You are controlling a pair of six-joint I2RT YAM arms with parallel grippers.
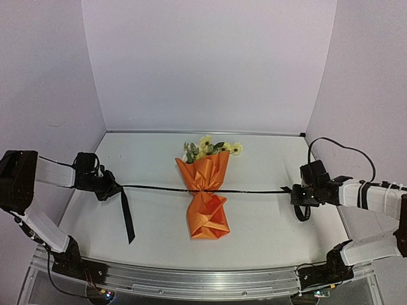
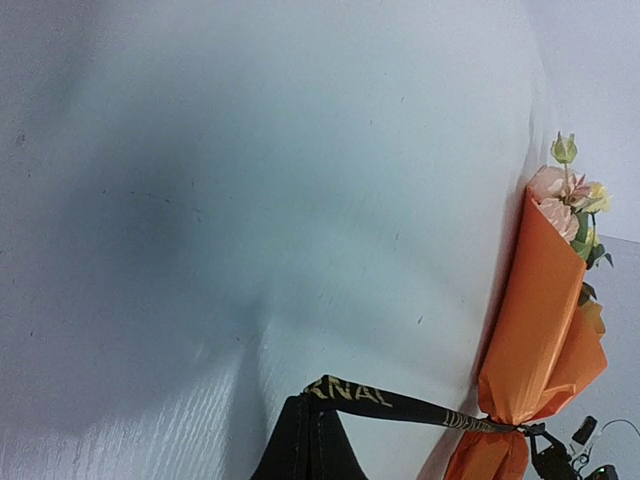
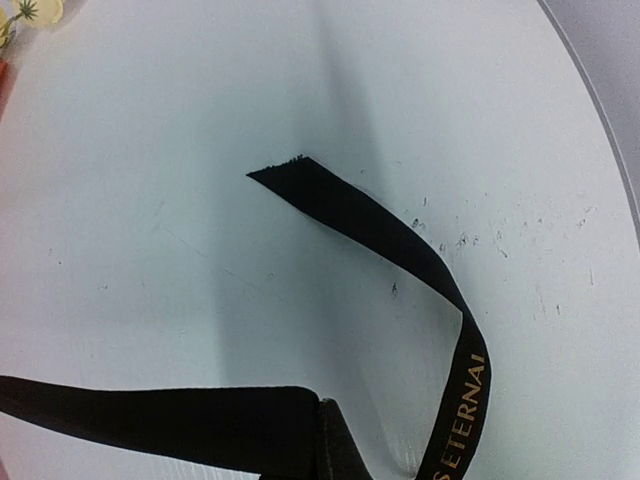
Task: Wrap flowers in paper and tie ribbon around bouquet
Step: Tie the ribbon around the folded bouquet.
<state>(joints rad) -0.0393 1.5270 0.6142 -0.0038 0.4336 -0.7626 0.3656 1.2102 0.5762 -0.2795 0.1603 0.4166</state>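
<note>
White tabletop (image 1: 267, 216), pale lilac walls. Item: bouquet (image 1: 205, 190), centre, its yellow-cream flowers (image 1: 206, 149) pointing to 12 o'clock, wrapped in bright orange creased paper (image 1: 208, 219); stems hidden inside. Narrow black ribbon (image 1: 159, 188) cinches the waist, taut from 9 to 3 o'clock. Its gold lettering reads "ETERNAL"; the rest is cut off at the frame edge. Left gripper (image 1: 117, 188), at 9 o'clock, pinches the ribbon, loose tail trailing toward 6. Right gripper (image 1: 289, 189), at 3 o'clock, pinches the other end. Knot not discernible.
</note>
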